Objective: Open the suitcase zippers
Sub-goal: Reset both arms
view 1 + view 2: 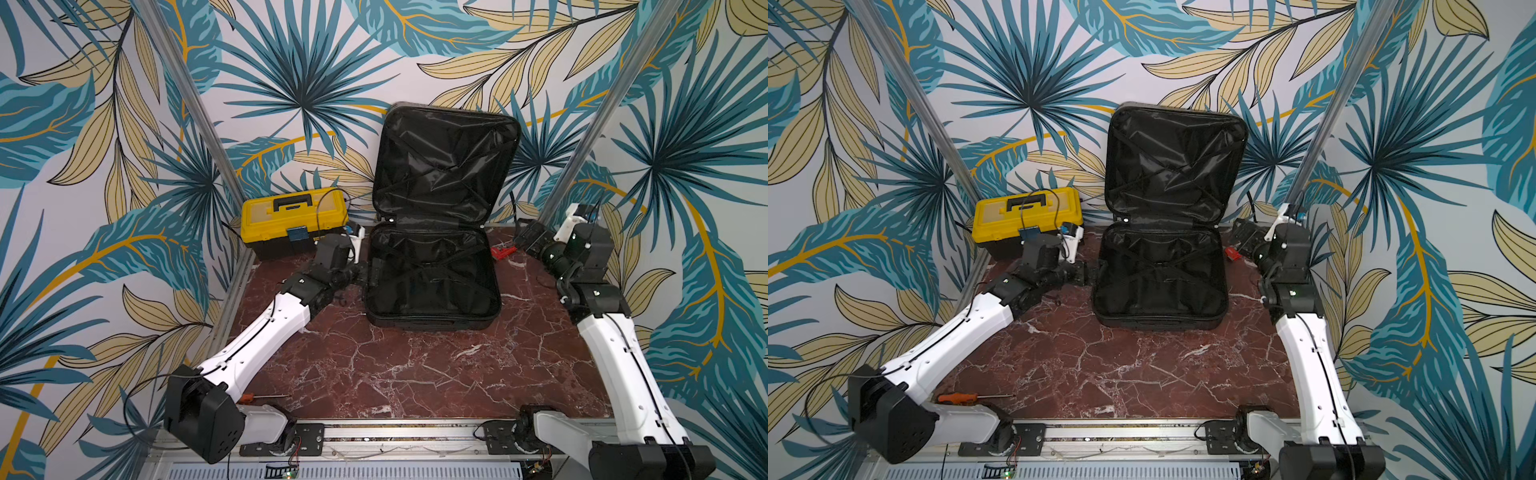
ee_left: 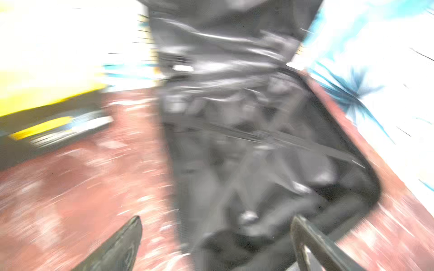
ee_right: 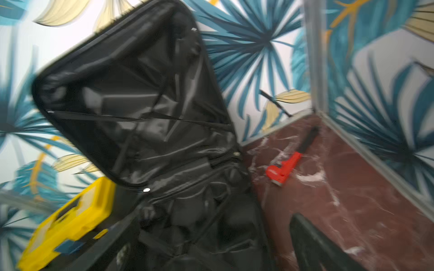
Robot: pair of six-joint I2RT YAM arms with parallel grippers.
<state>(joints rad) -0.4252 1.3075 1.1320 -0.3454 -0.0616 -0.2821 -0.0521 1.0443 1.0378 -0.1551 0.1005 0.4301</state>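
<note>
The black suitcase [image 1: 432,278] lies open on the marble table in both top views, its lid [image 1: 1171,162] upright against the back wall. Black lining and crossed straps show inside. The zippers' seam [image 1: 432,321] runs round the rim; the pulls are too small to see. My left gripper [image 1: 362,271] [image 1: 1088,272] is at the lower shell's left rim. It stands open in the blurred left wrist view [image 2: 216,225], holding nothing. My right gripper [image 1: 521,239] [image 1: 1239,235] hovers right of the hinge, off the case, and is open [image 3: 211,234] and holding nothing.
A yellow-lidded toolbox [image 1: 291,216] [image 3: 70,223] stands at the back left, close behind my left wrist. A red wrench [image 1: 503,251] [image 3: 284,169] lies on the table under my right gripper. An orange-handled screwdriver [image 1: 951,397] lies near the front left edge. Patterned walls close three sides.
</note>
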